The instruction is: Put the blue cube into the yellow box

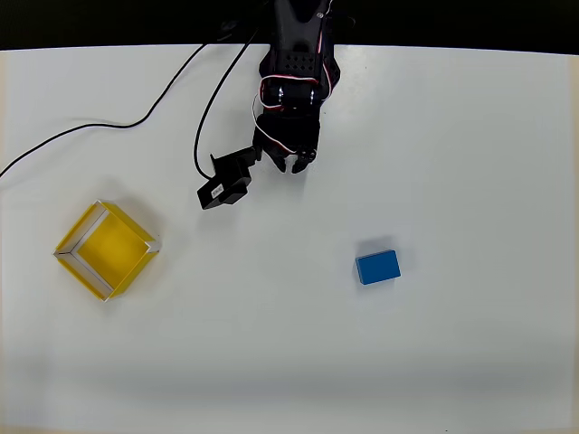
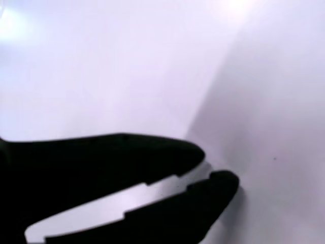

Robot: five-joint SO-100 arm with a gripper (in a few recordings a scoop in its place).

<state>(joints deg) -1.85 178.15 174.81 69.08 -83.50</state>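
The blue cube point(image 1: 377, 267) lies flat on the white table, right of centre. The yellow box point(image 1: 107, 250) sits open-topped at the left, turned like a diamond, with nothing in it. My black gripper point(image 1: 294, 164) hangs near the table's far edge at centre, well above and left of the cube and far from the box. In the wrist view the gripper point(image 2: 207, 172) is shut with its tips nearly touching and only a thin slit behind them. It holds nothing, and bare white table lies beneath it.
A black cable point(image 1: 118, 124) runs from the arm's base across the far left of the table point(image 1: 271, 362). The arm's black camera mount point(image 1: 226, 185) sticks out to the left of the gripper. Open white surface separates the cube from the box.
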